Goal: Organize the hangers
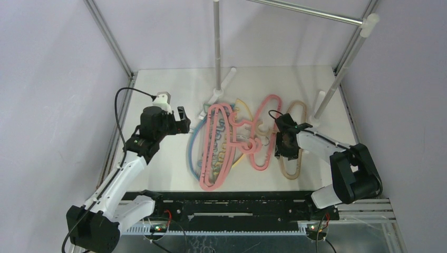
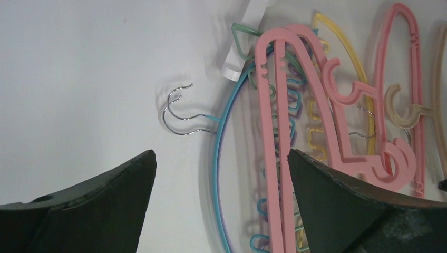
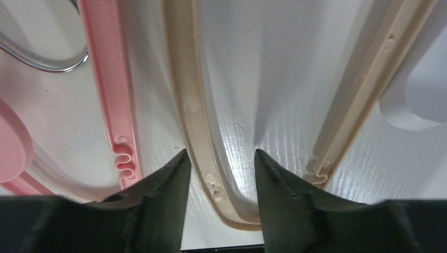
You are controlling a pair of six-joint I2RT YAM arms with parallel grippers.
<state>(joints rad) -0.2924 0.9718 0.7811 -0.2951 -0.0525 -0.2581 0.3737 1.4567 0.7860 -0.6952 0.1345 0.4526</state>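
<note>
Lying flat in a tangled heap mid-worktop (image 1: 158,89), the hangers (image 1: 232,138) are thin plastic: a few pink ones (image 1: 213,150) on top of blue (image 2: 217,132), green (image 2: 240,41) and yellow (image 2: 343,43) arcs with wavy bars, plus a plain beige hanger (image 3: 192,105) at the right edge. The right gripper (image 3: 220,154) is down on that beige one, fingers apart with one of its arms between them, not squeezed. The left gripper (image 2: 221,158) hovers left of the heap, fingers spread wide, holding nothing.
</note>
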